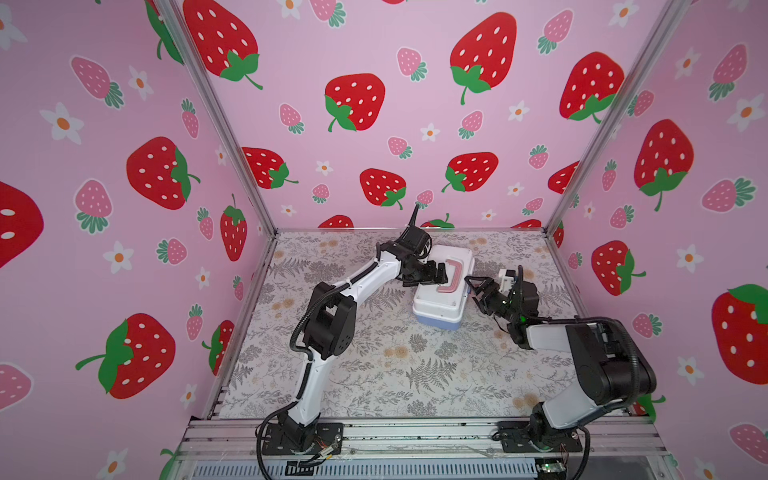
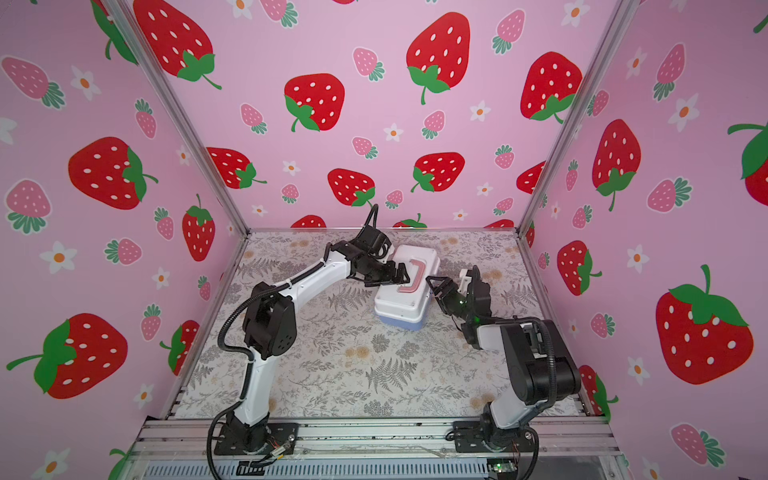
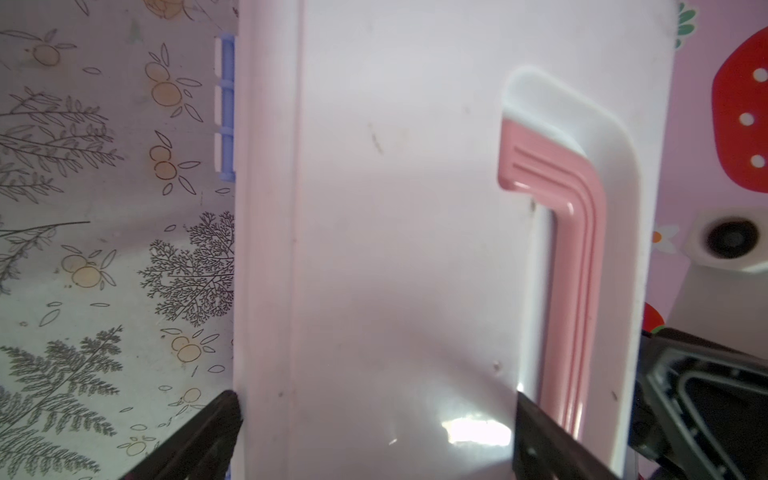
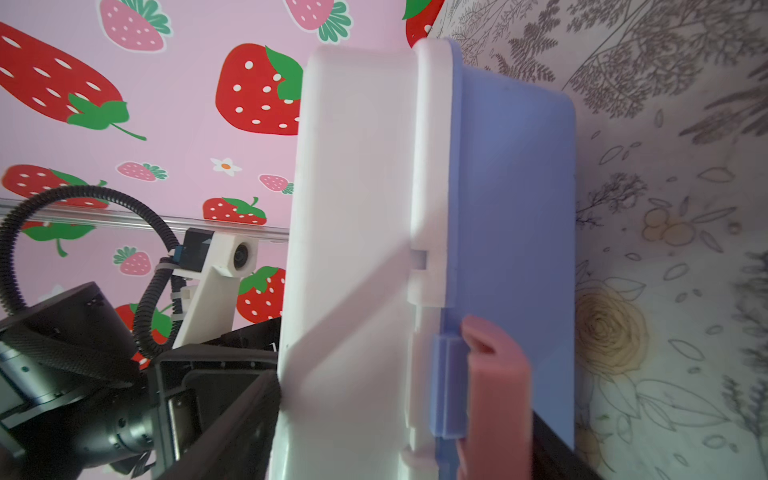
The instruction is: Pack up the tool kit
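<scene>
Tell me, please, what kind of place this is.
Most likely a staged robot test booth, not a home: strawberry-print walls on a metal frame, two robot arms bolted to a rail, and a flowery table cover under the tool kit.

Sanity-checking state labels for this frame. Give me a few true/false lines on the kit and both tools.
1. The kit's lid is shut. True.
2. The handle stands upright. False: it lies flat on the lid.
3. The left tool is open over the lid. True.
4. The right tool grips the handle. False: it is open at the kit's side, by the latch.
</scene>
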Controlling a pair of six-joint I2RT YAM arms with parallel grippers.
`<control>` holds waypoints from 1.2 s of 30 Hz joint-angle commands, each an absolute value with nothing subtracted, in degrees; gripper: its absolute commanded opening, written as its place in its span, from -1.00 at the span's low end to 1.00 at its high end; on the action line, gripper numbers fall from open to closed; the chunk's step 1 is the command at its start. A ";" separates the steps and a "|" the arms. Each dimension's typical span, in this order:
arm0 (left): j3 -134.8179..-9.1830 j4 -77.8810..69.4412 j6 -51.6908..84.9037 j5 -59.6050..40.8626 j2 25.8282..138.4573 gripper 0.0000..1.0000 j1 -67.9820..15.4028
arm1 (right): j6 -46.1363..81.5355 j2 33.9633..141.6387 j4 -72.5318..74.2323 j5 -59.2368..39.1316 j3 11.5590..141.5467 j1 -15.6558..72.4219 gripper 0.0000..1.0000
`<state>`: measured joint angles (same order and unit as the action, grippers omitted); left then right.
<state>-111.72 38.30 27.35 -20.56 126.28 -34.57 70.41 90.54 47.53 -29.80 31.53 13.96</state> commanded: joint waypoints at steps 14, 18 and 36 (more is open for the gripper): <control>-112.27 43.82 26.81 -19.78 131.12 1.00 -36.56 | 60.66 90.35 38.88 -28.23 36.84 13.67 0.71; -112.84 43.88 26.80 -19.93 131.74 1.00 -36.57 | 58.32 88.48 35.78 -27.78 38.80 13.65 0.57; -113.80 43.99 27.14 -20.30 132.33 1.00 -36.56 | 57.51 85.15 34.45 -28.22 35.94 13.63 0.57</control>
<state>-114.32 39.57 27.27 -19.42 128.11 -36.05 58.06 86.50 32.58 -27.11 36.12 13.63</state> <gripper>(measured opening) 0.999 0.789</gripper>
